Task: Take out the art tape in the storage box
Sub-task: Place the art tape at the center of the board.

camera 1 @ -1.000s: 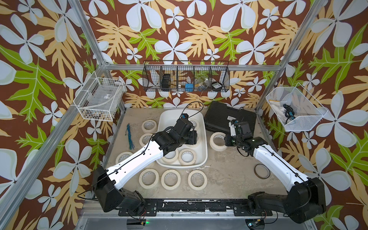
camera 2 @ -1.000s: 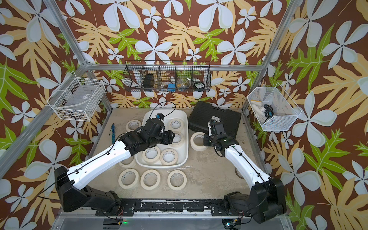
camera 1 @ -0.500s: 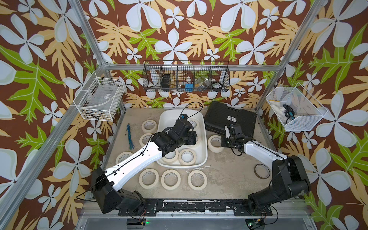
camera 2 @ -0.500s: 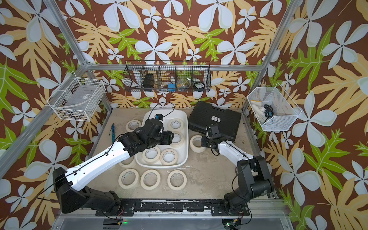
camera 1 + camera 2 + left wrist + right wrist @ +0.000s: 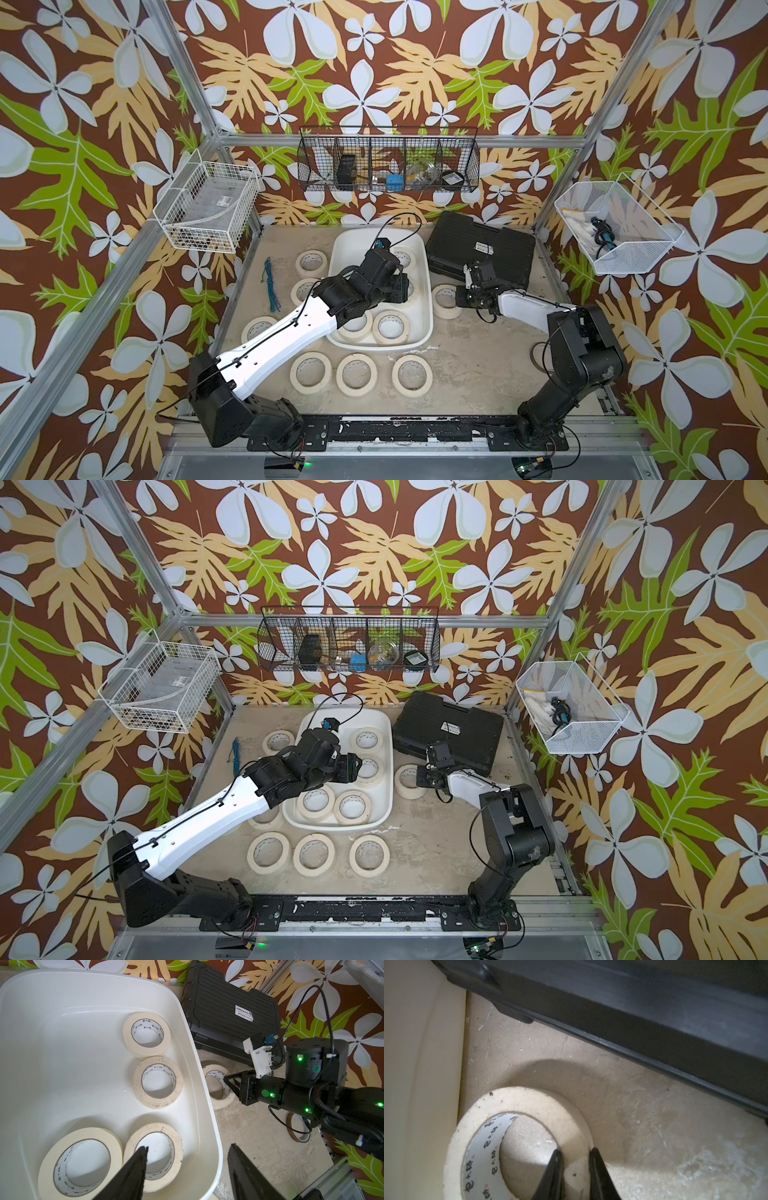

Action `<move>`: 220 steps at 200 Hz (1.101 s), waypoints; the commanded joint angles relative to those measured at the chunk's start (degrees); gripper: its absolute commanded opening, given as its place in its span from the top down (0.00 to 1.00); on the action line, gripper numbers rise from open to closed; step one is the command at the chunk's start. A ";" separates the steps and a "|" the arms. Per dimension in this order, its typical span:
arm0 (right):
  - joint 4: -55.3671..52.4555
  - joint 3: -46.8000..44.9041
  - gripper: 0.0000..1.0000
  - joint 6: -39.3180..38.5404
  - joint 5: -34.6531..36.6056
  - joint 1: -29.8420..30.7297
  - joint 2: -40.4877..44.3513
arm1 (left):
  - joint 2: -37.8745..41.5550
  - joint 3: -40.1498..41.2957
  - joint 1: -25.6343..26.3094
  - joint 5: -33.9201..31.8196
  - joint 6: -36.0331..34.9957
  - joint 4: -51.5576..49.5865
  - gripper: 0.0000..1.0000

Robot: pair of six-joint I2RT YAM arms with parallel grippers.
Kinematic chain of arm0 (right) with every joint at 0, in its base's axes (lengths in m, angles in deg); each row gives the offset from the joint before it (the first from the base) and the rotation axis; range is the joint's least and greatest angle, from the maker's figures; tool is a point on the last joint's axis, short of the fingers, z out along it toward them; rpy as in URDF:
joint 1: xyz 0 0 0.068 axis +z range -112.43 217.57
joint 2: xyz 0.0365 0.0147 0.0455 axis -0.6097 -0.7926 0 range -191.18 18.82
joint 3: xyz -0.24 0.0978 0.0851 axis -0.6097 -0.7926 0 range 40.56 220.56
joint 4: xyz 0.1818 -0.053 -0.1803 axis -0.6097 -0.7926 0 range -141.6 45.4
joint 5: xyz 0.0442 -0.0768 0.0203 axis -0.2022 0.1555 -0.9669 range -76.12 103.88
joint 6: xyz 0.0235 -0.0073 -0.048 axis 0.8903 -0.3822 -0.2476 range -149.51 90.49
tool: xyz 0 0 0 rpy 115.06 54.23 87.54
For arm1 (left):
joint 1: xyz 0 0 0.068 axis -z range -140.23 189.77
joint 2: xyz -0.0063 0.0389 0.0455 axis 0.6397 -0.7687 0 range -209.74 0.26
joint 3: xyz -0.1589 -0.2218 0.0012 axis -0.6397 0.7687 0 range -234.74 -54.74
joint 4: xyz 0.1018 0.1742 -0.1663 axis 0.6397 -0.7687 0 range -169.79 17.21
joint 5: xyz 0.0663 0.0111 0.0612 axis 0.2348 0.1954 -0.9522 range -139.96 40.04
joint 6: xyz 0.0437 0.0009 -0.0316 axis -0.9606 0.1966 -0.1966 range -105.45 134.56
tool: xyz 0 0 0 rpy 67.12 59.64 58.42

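Right wrist view shows my right gripper (image 5: 575, 1150) pinched shut on the wall of an art tape roll (image 5: 529, 1101), with one finger inside the ring and one outside. The roll lies flat on the table (image 5: 623, 1084) directly under my tips. The storage box (image 5: 415, 1064) wall is just beside it and the black case (image 5: 633, 1001) is ahead.

Over the last second my right arm has folded its elbow up and inward, while the roll barely moved. I judge this roll delivered; it only needs releasing.

My left gripper (image 5: 188, 1146) has hardly shifted. It hangs half-wide and empty above the box, one finger over the hole of the next roll (image 5: 158, 1127), the other past the rim. Four rolls, that one included, remain inside.
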 commanded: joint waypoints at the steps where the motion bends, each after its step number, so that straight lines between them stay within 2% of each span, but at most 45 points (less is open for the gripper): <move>1: 1.64 0.16 0.81 0.77 0.88 0.11 0.04 | -0.43 0.15 -0.09 0.11 0.12 0.10 0.34; 24: 0.40 0.66 0.64 1.36 1.88 0.09 0.48 | -0.53 0.24 -0.06 0.06 0.12 0.24 0.36; 57: -1.53 1.36 0.55 1.89 1.74 0.11 2.68 | -0.77 0.41 -0.11 0.13 0.10 0.43 0.37; 84: -5.96 2.81 0.54 1.73 1.77 0.07 5.98 | -0.79 0.33 -0.11 -0.04 0.00 0.50 0.37; 123: -11.64 4.16 0.53 1.24 -0.07 0.16 15.04 | -1.59 0.22 -0.21 -0.69 -0.21 0.50 0.36; 181: -18.38 3.71 0.52 2.50 -12.60 0.33 25.31 | -4.49 1.42 -3.36 1.06 1.32 2.51 0.36; 220: -21.64 2.06 0.52 2.61 -14.55 2.73 30.10 | -7.92 1.64 -5.92 2.06 0.97 3.61 0.36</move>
